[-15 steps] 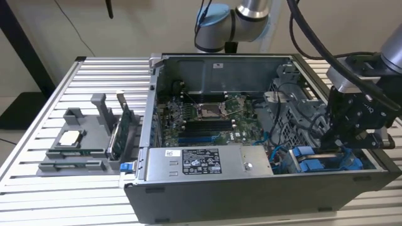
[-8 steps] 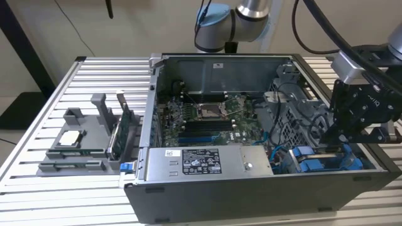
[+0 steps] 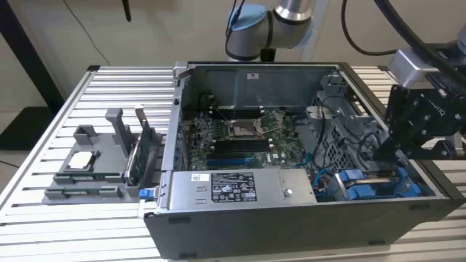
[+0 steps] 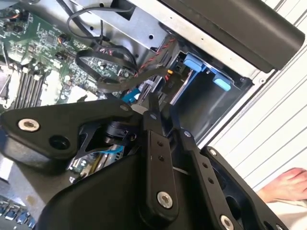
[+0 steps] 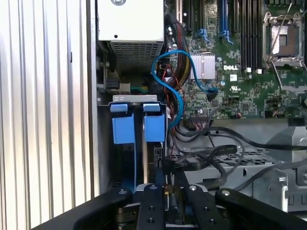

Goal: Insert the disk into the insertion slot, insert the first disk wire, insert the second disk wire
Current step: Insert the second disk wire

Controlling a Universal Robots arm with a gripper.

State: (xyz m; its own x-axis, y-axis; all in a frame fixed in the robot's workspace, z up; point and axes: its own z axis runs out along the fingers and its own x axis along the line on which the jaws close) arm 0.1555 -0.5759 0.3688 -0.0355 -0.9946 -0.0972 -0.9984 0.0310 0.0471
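Inside the open computer case (image 3: 306, 229), at the corner toward the exterior view's right, the black gripper (image 3: 407, 150) hangs low over the drive bay area. Below and just beside it sit the blue plastic rails of the insertion slot (image 3: 371, 188), between the silver power-supply box (image 3: 240, 188) and the case's side wall.

The first wrist view looks along the gripper (image 5: 165, 191) into the insertion slot (image 5: 136, 129). Two blue tabs stand side by side at the far end, with a thin pale edge running between them toward the fingers (image 5: 149, 203). Whether that edge belongs to the disk cannot be told, so the disk's place stays uncertain. The fingers stand close together around a narrow dark piece, but whether they actually pinch it, and what it is, cannot be made out.

A blue cable (image 5: 170, 79) loops from the motherboard (image 5: 240, 57) down past the slot, and black cables (image 5: 216, 153) cross just beside the fingertips.

From the second wrist view, the gripper (image 4: 160, 117) points at the dark bay (image 4: 201, 96) with its blue clips, and a person's hand (image 4: 288, 184) rests on the slatted table (image 4: 268, 120) outside the case.

On the table toward the exterior view's left, a grey holder (image 3: 95, 164) carries a green circuit card (image 3: 138, 155), well apart from the gripper.
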